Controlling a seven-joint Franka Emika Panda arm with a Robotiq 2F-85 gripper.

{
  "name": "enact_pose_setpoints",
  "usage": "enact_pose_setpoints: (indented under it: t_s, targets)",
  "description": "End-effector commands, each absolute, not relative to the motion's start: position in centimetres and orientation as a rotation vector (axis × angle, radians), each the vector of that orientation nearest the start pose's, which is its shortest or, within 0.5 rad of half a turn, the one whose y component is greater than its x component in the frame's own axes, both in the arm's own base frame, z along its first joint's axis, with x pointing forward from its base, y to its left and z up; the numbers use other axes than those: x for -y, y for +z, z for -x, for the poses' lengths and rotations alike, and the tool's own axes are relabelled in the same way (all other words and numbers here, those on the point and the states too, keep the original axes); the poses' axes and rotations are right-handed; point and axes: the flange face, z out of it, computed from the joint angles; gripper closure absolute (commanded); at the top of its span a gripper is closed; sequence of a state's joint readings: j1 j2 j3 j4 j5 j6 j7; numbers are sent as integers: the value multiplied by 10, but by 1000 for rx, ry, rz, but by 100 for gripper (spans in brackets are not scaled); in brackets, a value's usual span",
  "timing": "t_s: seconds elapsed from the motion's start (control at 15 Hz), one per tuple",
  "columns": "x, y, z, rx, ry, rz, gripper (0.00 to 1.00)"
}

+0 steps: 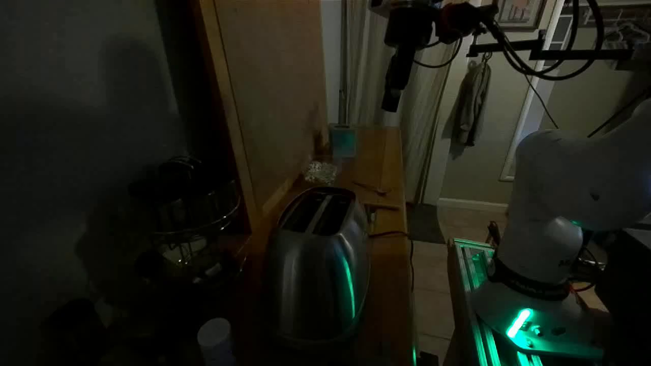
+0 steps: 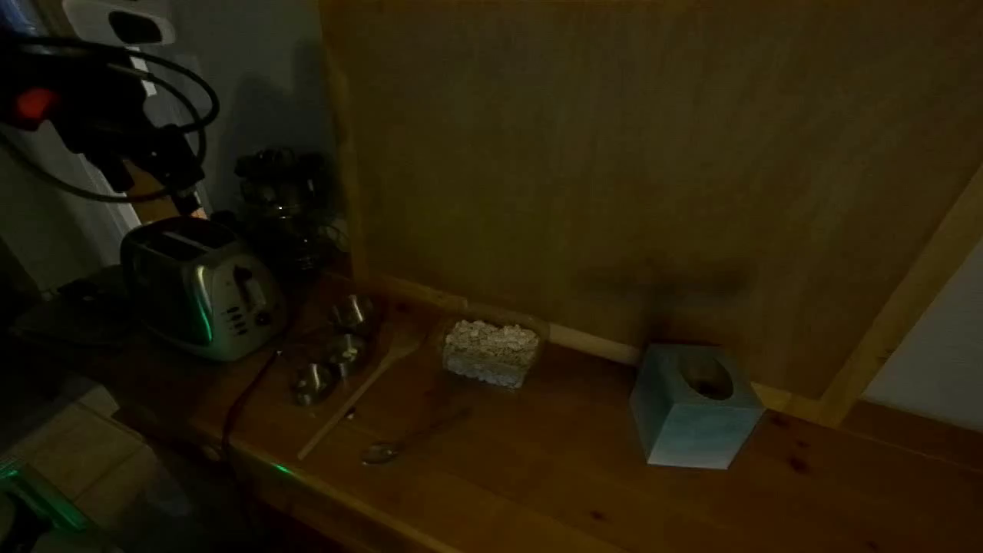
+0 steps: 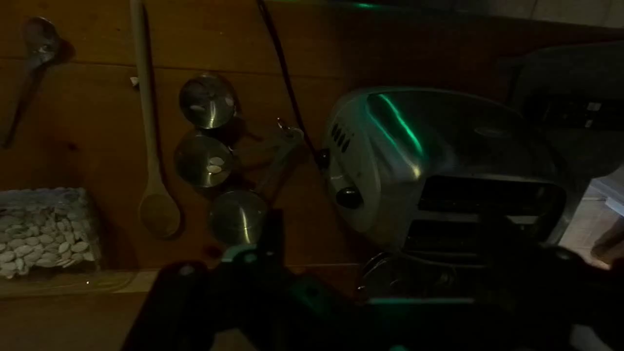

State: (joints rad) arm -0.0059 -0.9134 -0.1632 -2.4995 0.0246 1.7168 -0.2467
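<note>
Steel toaster (image 3: 429,126) on wooden tabletop (image 2: 537,484). Tool (image 2: 153,192) raised higher, clear of it, fingers (image 3: 274,236) spread apart. Near toaster, three metal measuring cups (image 3: 195,168); beyond, wooden spoon (image 3: 148,122), seed-filled clear container (image 2: 491,357), then pale-blue box (image 2: 695,430).

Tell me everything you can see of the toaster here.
The toaster is rounded, shiny and metal-looking, with a pale control end, standing upright on the wooden counter. On top are two long, dark slots with no bread showing. The control end has small dark buttons and two black knobs. Green light streaks its side. A dark cord runs close; whether it joins is unclear. The gripper hangs higher, apart.
</note>
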Motion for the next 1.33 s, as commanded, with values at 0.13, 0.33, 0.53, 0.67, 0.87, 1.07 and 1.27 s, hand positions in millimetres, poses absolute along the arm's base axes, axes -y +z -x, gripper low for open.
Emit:
enact_pose_setpoints:
  t_s: [0.13, 0.33, 0.53, 0.67, 0.87, 1.07, 1.27]
  targets:
    - [59, 571, -284, 196, -223, 2998, 0]
    - [59, 571, -284, 196, -223, 2998, 0]
    - [59, 571, -284, 196, -223, 2998, 0]
    - [64, 574, -287, 184, -252, 3007, 0]
    - [100, 586, -314, 68, -508, 3062, 0]
    - [120, 583, -343, 154, -718, 3146, 0]
    - [120, 581, -343, 166, -755, 3154, 0]
